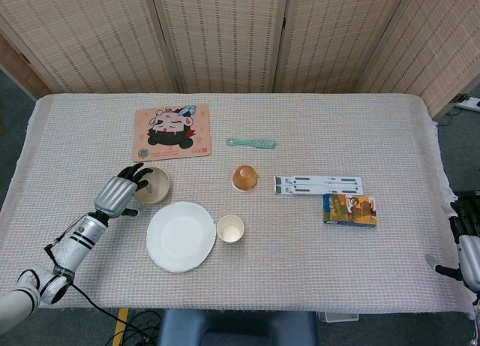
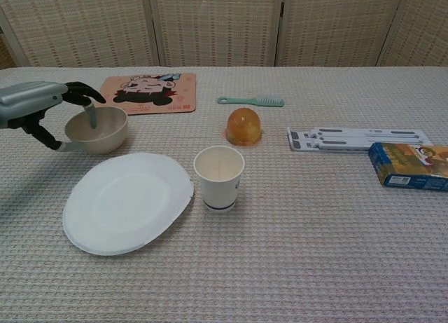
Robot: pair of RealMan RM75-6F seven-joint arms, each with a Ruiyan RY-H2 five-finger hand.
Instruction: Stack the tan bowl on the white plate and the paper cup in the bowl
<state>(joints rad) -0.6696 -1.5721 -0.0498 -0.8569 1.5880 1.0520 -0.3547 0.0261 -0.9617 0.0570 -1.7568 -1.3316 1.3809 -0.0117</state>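
I'm working my left robot hand (image 2: pixel 42 109) at the tan bowl (image 2: pixel 96 129) right now, fingers (image 2: pixel 89 113) dipping over the near-left rim into the bowl while the thumb is pressing low against the outer wall. That reads to me as a pinch on the rim, so I'm calling the bowl gripped, though it is sitting flat on the desk (image 2: pixel 315 253), not lifted at all.

So I'm judging the task as barely begun. The white plate (image 2: pixel 126 201) is lying bare just in front of the bowl, nothing on it. The paper cup (image 2: pixel 219 176) is standing upright just beside the plate's right edge, not in the bowl, with nothing touching it. Both stacking steps are left to do: bowl onto plate, then cup into bowl.

My right robot hand (image 1: pixel 469 252) is only peeking in at the far right edge of the head view, well apart from everything. Its fingers are spread, not curled.

Next I'm expecting a short lift and carry toward me onto the plate. A rim pinch could let the bowl tilt.
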